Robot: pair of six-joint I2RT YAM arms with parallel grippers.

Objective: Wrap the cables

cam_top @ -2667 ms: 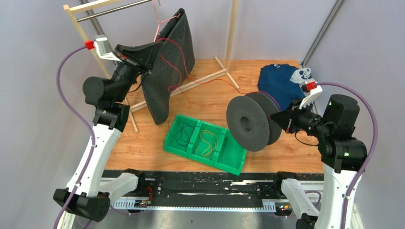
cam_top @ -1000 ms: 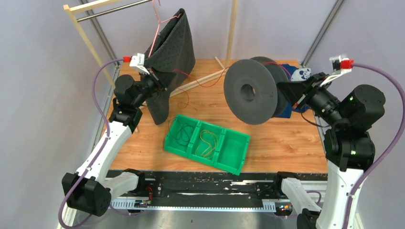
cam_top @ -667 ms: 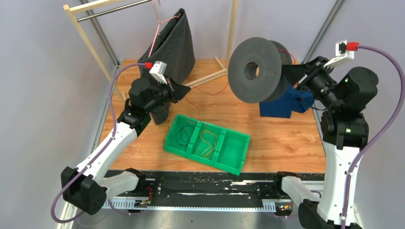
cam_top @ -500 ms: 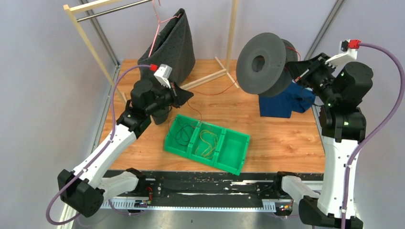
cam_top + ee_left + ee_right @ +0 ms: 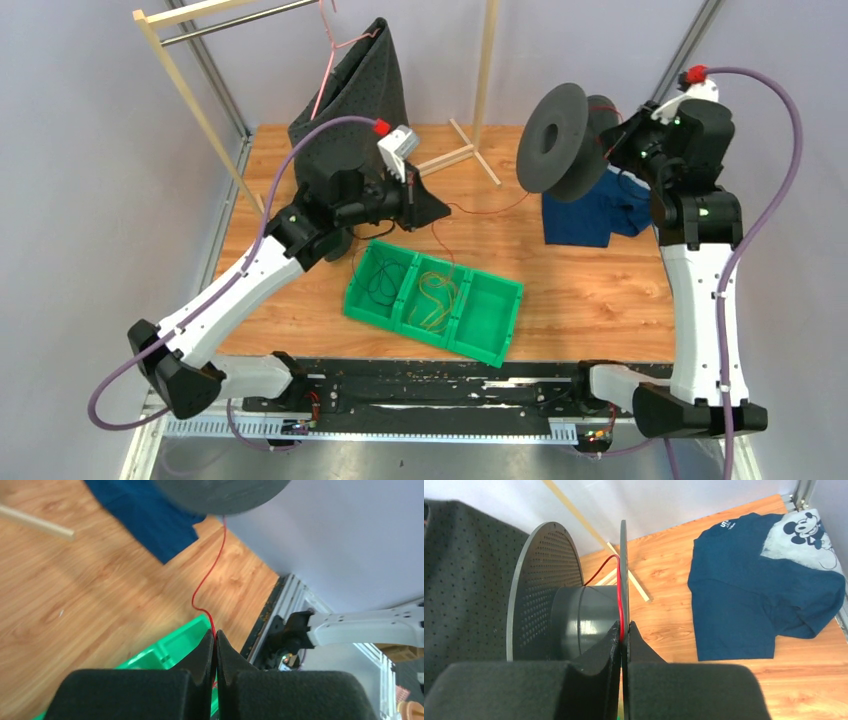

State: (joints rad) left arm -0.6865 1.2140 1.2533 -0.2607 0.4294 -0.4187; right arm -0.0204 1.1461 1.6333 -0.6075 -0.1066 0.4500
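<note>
The left fingers (image 5: 212,652) pinch shut on the red cable (image 5: 490,211) above the table (image 5: 600,290). A dark cable (image 5: 380,280) and a yellow cable (image 5: 432,295) lie in neighbouring compartments of the green tray (image 5: 490,340). The red cable runs right to the grey spool (image 5: 553,140), whose flange is clamped between the closed right fingers (image 5: 616,640).

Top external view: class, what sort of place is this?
Probably a robotics lab cell: white left arm and right arm mounted on a metal rail in front of a wooden table, with props: a green plastic three-compartment bin, a dark grey plastic spool, a thin red cable.
</note>
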